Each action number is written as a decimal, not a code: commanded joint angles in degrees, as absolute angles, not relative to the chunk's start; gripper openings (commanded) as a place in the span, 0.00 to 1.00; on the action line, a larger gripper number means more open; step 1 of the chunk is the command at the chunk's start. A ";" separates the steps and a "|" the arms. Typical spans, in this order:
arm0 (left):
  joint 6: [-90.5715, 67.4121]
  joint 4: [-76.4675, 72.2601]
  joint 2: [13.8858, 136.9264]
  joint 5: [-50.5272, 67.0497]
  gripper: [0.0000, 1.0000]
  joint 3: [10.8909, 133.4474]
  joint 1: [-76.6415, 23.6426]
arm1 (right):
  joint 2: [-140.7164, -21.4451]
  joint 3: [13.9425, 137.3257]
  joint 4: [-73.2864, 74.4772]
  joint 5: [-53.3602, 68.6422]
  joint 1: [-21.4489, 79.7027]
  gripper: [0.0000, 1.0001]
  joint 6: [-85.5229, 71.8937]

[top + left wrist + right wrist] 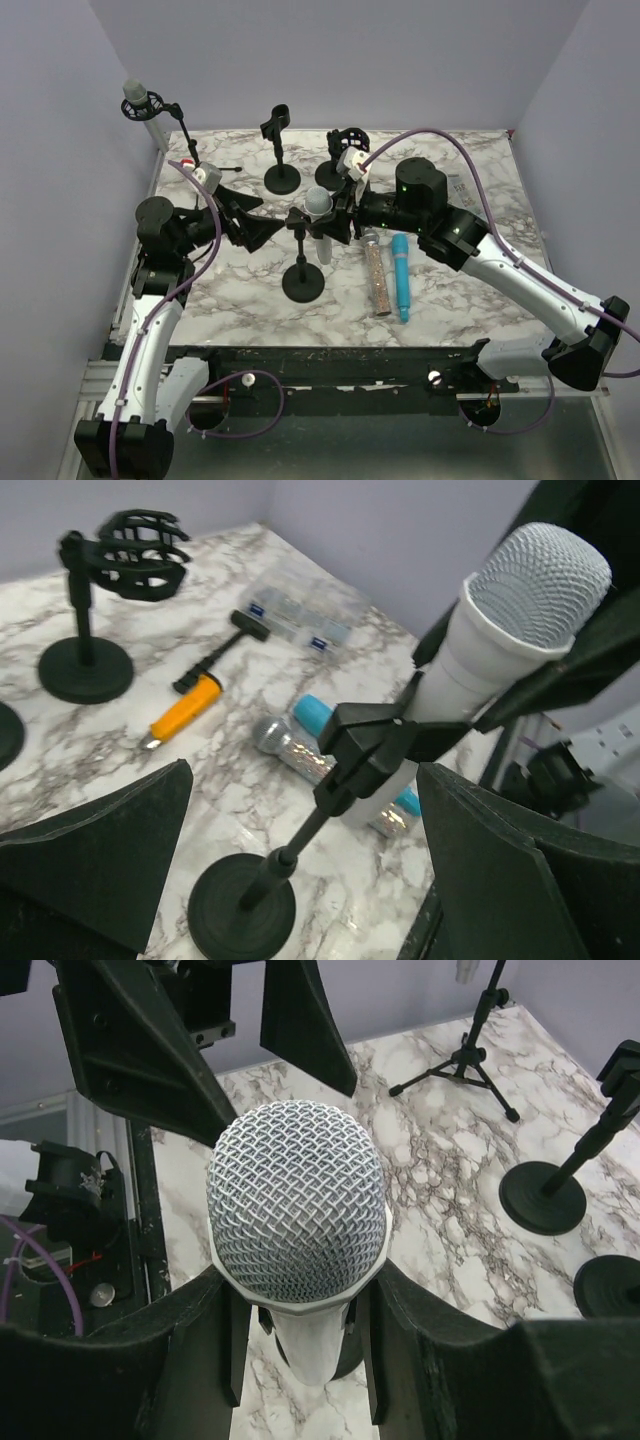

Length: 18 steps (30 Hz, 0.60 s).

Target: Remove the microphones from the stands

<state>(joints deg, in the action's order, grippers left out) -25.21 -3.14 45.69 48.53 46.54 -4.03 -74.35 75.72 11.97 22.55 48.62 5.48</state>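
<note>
A white microphone with a grey mesh head [318, 205] sits tilted in the clip of a black desk stand [303, 283]. My right gripper [336, 216] straddles the microphone just below its head. In the right wrist view the head [297, 1200] fills the middle, and the right gripper [300, 1360] has its fingers closed on the white body. My left gripper [262, 230] is open wide just left of the stand. In the left wrist view the left gripper [300, 780] flanks the clip [370, 745] and the stand's base [242, 910], with the microphone [510, 620] above.
A glitter microphone [376, 270] and a blue microphone [400, 275] lie right of the stand. An empty stand [282, 150] and a shock-mount stand [345, 150] are behind. A tripod stand with a microphone [140, 100] is far left. An orange-handled tool [185, 705] lies nearby.
</note>
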 commanded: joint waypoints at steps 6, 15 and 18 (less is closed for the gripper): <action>-18.07 -12.96 53.47 68.01 0.98 47.53 -4.31 | -74.07 76.89 12.57 30.99 46.54 0.01 6.07; -10.97 -17.47 57.71 68.35 0.99 48.52 -10.93 | -74.97 77.59 12.99 32.30 45.92 0.01 5.80; -6.80 -13.15 59.01 68.96 0.95 49.92 -12.71 | -75.05 77.93 13.35 32.17 45.88 0.01 5.80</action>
